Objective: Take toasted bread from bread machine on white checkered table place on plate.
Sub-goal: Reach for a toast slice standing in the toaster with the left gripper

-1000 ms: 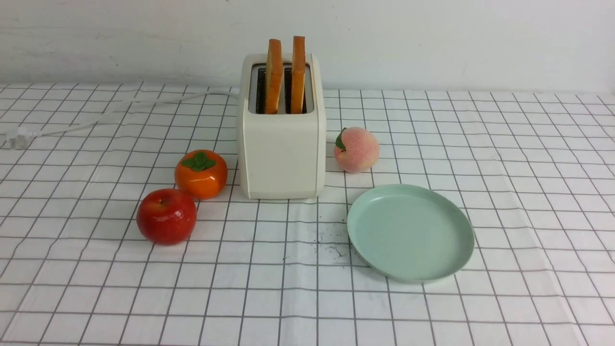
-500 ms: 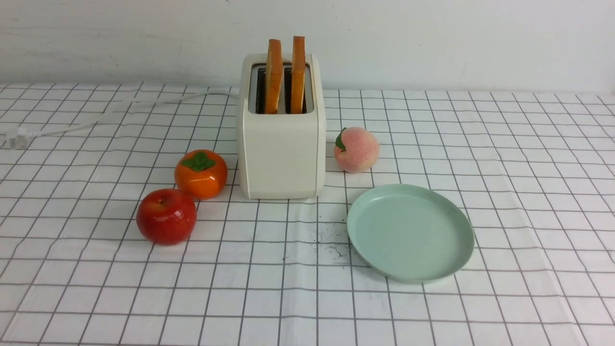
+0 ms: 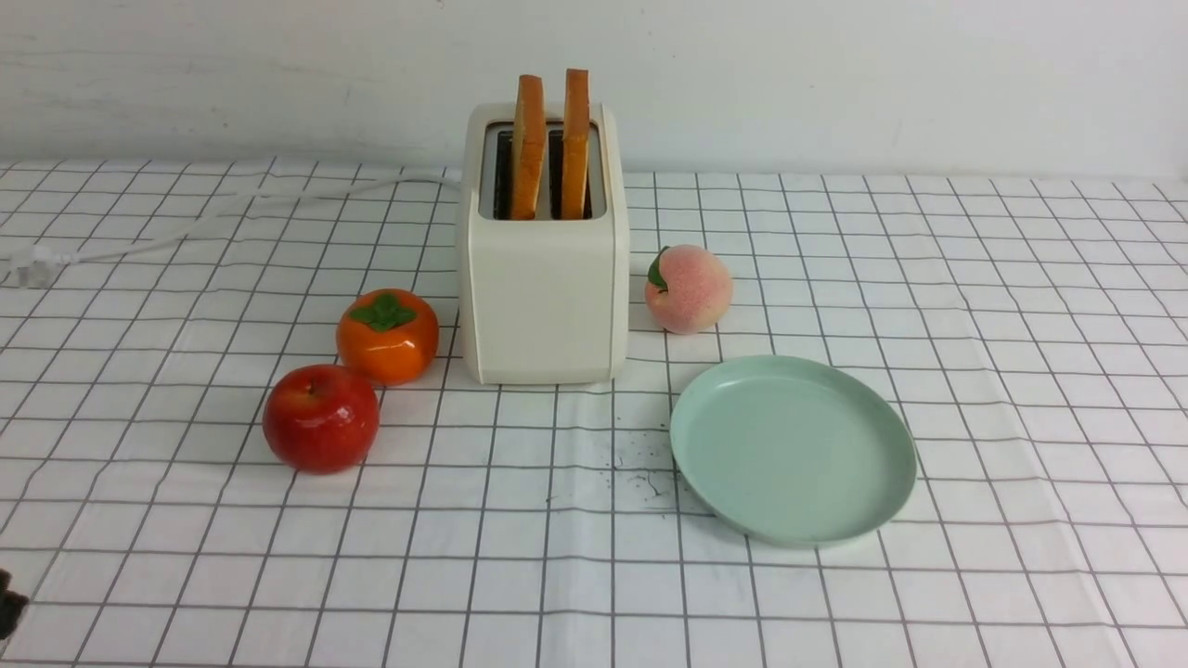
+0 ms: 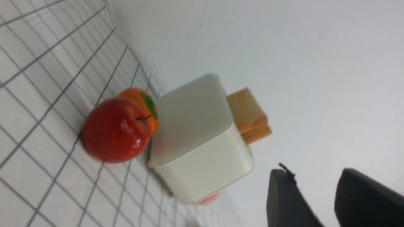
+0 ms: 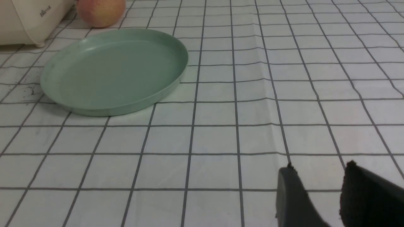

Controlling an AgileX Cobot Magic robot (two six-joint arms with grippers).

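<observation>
Two golden-tan square toast slices (image 3: 529,148) stand upright in the slots of the cream-white boxy toaster (image 3: 545,297), far centre of the white checkered worktop (image 3: 1021,325). Round mint-green plate (image 3: 794,450) sits near-right of it, not touching. Small grey print (image 5: 45,13) on the toaster's side is too blurred to read. Left claw (image 4: 315,176) and right claw (image 5: 318,167) are both released, fingers apart, gripping nothing.

Plain white wall (image 3: 882,83) across the back, faint streaks and scuffs, soft even indoor light
</observation>
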